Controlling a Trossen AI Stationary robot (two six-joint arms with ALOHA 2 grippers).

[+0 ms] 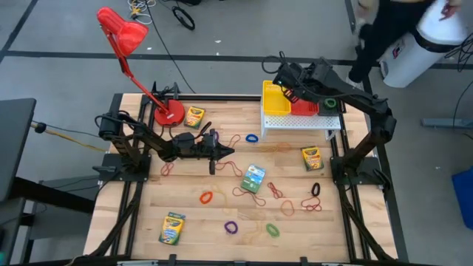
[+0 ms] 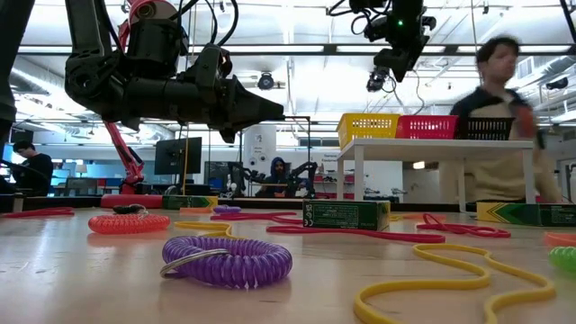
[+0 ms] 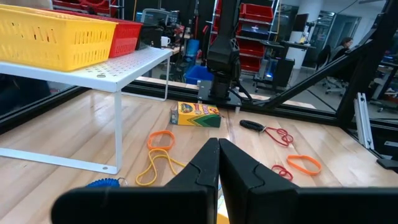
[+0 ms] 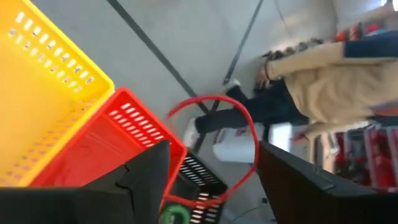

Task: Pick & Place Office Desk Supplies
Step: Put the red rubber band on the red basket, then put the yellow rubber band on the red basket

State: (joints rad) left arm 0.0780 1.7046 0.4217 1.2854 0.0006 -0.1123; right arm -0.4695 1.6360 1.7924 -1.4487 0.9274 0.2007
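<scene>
Right gripper [image 4: 211,171] hovers above the red basket [image 4: 106,146] on the white shelf [image 1: 299,122], fingers spread, a red rubber band [image 4: 214,149] between them (apparently a drop into that basket). Left gripper [image 1: 220,152] waits mid-table, fingers together, empty; crayon boxes [image 1: 253,178] lie scattered.

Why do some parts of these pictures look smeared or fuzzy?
Low view: the walking person is motion-blurred, and the nearest yellow loop is soft, too close to the lens. Right wrist view: the red loop and person beyond are smeared. High view looks evenly lit.
</scene>
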